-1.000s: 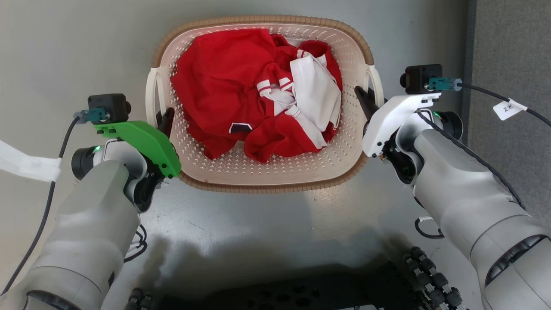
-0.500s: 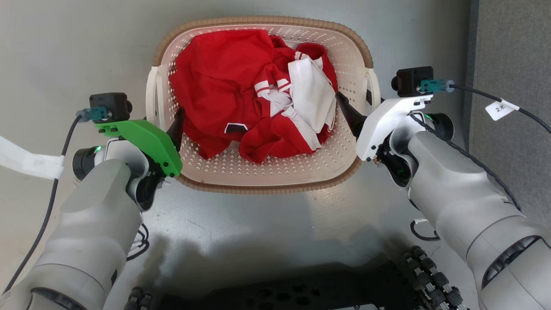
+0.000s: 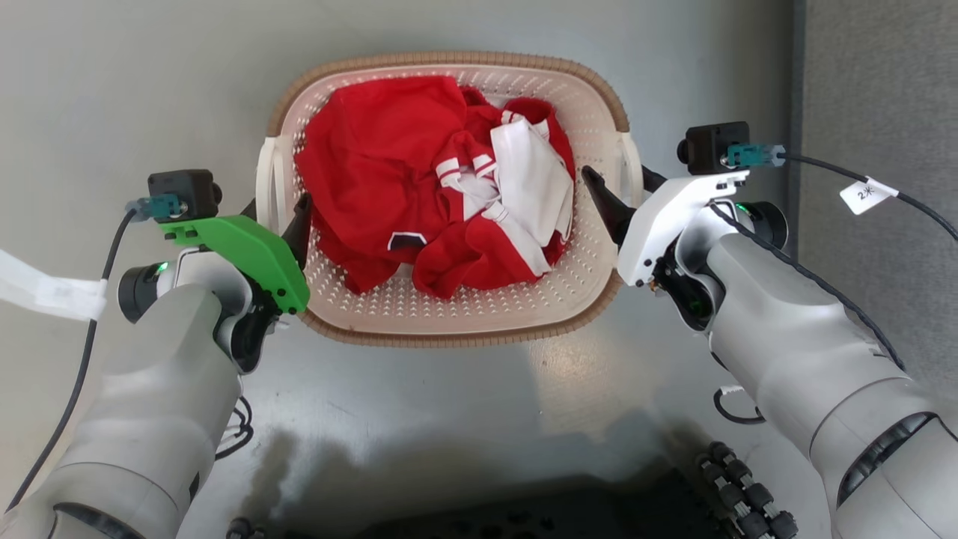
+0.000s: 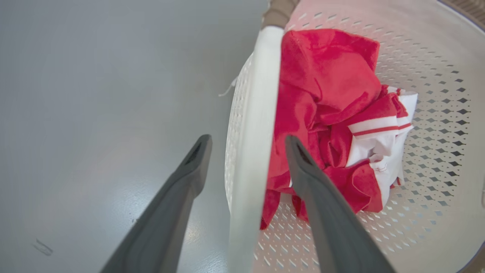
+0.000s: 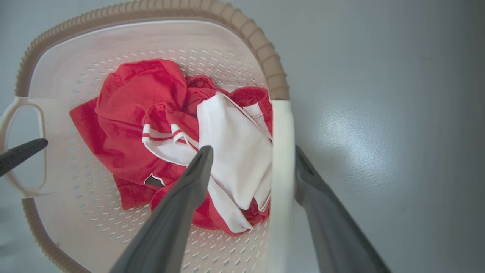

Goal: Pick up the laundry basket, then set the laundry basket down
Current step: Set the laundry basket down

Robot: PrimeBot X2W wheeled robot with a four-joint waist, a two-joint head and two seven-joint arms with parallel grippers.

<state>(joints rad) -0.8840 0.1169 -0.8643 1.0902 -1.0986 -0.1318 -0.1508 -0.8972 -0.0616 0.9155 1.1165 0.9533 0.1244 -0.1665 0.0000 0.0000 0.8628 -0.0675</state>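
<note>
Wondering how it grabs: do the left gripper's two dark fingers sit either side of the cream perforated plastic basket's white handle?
Yes: the left gripper straddles the basket handle, one finger outside, one over red clothing.

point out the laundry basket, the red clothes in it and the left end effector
laundry basket [image 3: 449, 339], head view, on its brown near rim
red clothes [image 3: 374, 165], head view, on the big red fold
left end effector [image 4: 247, 138], left wrist view, midway between its two fingertips
</note>
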